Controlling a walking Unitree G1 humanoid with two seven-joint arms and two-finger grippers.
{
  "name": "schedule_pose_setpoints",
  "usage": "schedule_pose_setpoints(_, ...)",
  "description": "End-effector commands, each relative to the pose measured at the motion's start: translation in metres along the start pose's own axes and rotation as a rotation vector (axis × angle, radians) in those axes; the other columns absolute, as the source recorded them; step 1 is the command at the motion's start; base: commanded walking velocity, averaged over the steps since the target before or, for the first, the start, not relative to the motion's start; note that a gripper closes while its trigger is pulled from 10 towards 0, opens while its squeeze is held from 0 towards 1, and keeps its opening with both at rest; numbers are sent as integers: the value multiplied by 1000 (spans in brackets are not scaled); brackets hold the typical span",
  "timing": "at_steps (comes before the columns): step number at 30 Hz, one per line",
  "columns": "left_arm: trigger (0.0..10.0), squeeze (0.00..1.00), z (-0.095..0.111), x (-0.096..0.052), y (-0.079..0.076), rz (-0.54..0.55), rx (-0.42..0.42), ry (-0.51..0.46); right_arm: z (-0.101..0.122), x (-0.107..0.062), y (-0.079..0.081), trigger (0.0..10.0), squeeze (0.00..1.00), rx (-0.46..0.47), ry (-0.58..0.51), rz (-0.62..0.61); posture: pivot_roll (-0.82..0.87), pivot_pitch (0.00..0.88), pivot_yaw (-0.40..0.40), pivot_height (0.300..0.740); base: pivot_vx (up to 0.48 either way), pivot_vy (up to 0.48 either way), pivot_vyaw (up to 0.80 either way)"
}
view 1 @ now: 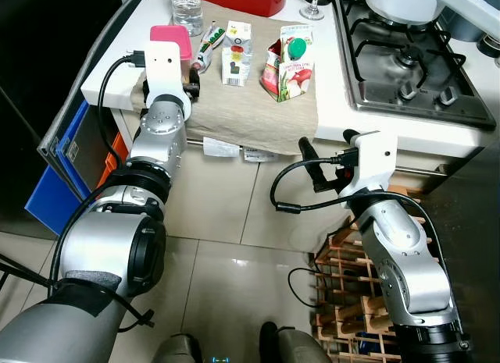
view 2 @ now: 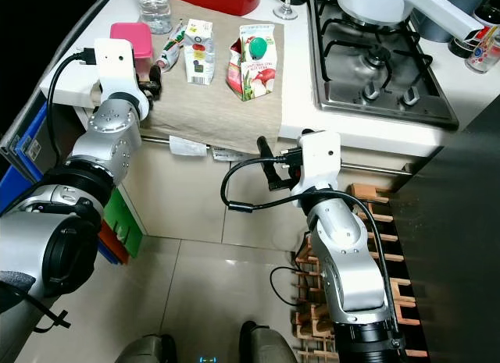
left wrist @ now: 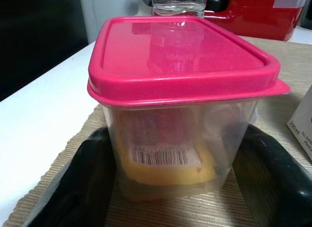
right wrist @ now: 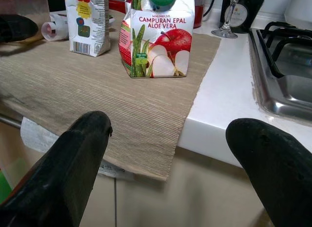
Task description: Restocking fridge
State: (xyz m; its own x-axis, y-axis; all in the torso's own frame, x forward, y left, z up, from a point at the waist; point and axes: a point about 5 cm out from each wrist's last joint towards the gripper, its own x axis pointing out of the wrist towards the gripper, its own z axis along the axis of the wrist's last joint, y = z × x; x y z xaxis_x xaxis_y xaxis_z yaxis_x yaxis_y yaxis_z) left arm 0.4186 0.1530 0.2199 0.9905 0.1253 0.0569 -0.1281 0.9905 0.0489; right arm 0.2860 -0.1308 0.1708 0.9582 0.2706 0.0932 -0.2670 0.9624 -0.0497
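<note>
The left gripper (left wrist: 170, 188) straddled a clear plastic tub (left wrist: 178, 139) with a glossy pink lid, fingers spread, on ribbed cloth (right wrist: 112, 95); the right gripper (right wrist: 185, 158) gaped.

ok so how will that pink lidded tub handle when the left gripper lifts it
The tub looks like rigid clear plastic, so it probably won't buckle between the left gripper fingers. Its smooth walls may be slippery. It holds a packet low inside, so it is likely light and bottom-weighted.

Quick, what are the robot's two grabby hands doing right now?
Left gripper: open, fingers on either side of the pink-lidded container, not squeezing it yet.
Right gripper: open, empty, in front of the counter edge, facing the juice carton.
</note>
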Motion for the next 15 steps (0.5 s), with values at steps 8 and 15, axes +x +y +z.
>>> schedule_pose_setpoints(8,0,0,3,1,-1,7,-6,-8,3,0,-1,10000,0,7,-6,7,-183,149,-79,740,0,0,0)
schedule_pose_setpoints(15,0,0,28,3,-4,-23,-38,-117,9,1,-1,10000,0,77,-40,46,-176,112,-63,740,0,0,0)
